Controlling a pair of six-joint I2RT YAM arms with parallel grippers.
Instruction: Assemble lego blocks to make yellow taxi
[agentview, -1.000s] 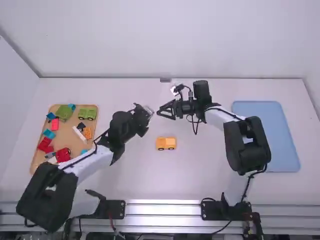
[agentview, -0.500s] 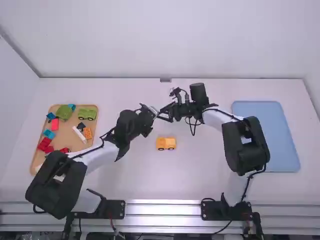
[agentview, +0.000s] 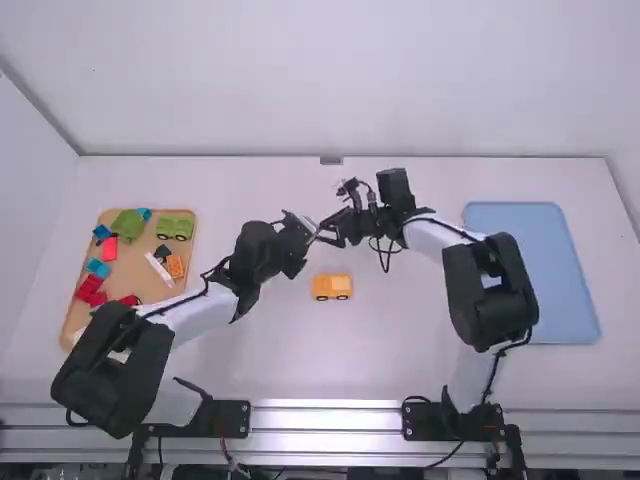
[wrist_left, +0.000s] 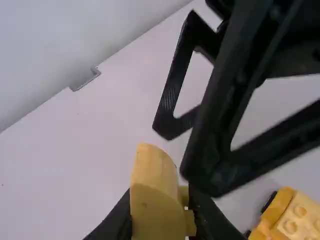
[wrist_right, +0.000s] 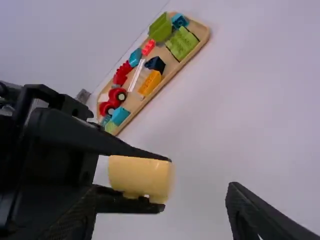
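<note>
Because a piece probably has to change hands before it can go on the taxi, the left hand (wrist_left: 159, 214) grasps the yellow block (wrist_right: 140, 176) up above the worktop (agentview: 400, 350), presenting it towards the other arm. The right hand (wrist_right: 161, 197) is released, its fingers spread wide near the block, presumably to take it at a better angle; whether they touch it, I cannot tell. The yellow vehicle (agentview: 332, 287) sits on its wheels between the two arms, nearer their bases than the hands are, likely parked there so either can reach it for the joining.

Counted out: one block held, one yellow vehicle, two hands, one wooden tray (agentview: 143, 296) by the left arm and one blue tray (agentview: 530, 270) by the right. Inside the wooden tray are two large green pieces, one orange block (wrist_right: 150, 83), one long white piece (agentview: 159, 270), one dark block (wrist_right: 155, 64) and at least three blue ones; the red ones crowd together, so their number is unclear.
</note>
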